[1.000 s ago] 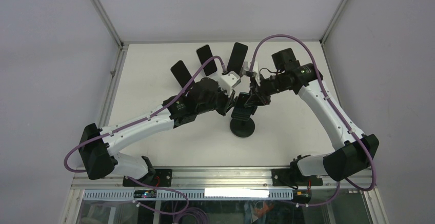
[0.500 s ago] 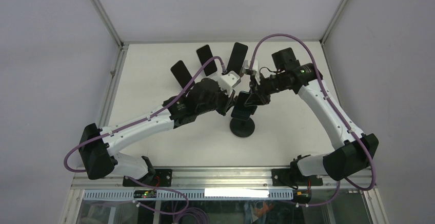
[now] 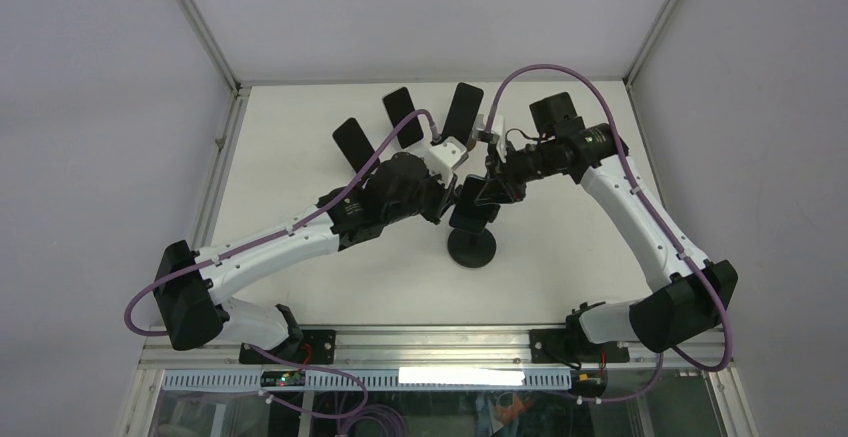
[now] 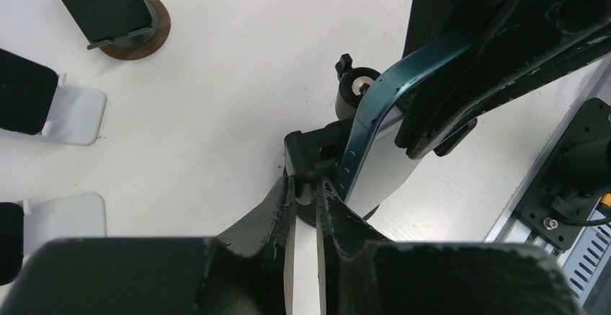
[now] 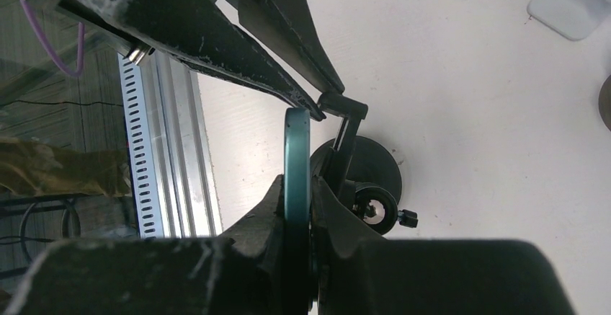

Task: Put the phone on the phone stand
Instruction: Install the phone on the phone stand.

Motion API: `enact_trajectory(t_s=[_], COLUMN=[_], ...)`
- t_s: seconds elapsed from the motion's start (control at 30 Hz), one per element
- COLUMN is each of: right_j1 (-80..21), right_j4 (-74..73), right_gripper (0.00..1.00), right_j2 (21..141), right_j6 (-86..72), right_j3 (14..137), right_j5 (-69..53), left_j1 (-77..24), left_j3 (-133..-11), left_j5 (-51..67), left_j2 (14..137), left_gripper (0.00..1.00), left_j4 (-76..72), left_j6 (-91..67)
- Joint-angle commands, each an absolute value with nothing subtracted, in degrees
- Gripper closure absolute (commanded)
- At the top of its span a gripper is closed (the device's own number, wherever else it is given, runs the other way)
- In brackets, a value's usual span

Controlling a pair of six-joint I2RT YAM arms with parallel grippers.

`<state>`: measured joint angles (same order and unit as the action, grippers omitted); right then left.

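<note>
The dark phone with a teal edge stands on edge between the fingers of my right gripper, which is shut on it. In the top view the phone hangs tilted just above the black phone stand with its round base. My left gripper is shut on the stand's black bracket, right beside the phone's teal edge. In the top view my left gripper and right gripper meet over the stand. The stand's base and knob show behind the phone.
Three other dark phones lean on stands at the back of the white table: left, middle, right. The left wrist view shows a brown round stand and two white stand bases. A metal rail runs along the near edge.
My right gripper and the phone have hardly moved over the stand. My left gripper has stayed shut on the stand's bracket.
</note>
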<state>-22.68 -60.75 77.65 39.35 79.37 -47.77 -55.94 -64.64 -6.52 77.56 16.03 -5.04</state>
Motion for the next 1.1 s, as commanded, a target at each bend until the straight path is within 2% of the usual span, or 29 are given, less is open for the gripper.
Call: enact_trajectory(t_s=[0.0, 1.07], right_j1=[-19.28, -19.25], right_j4=[-67.76, -70.16], right_gripper=[1.0, 1.0], right_j2=[77.69, 76.47], right_j6=[37.26, 33.13], right_j3=[77.22, 76.96], right_j5=[-31.32, -24.43], left_j1=[-54.3, -54.21], left_j3=[-65.5, -61.78], left_j5=[-17.86, -22.73], left_j2=[74.09, 73.26], left_gripper=[1.0, 1.0], left_j4=[17.41, 15.58], left_j6=[-3.51, -3.31])
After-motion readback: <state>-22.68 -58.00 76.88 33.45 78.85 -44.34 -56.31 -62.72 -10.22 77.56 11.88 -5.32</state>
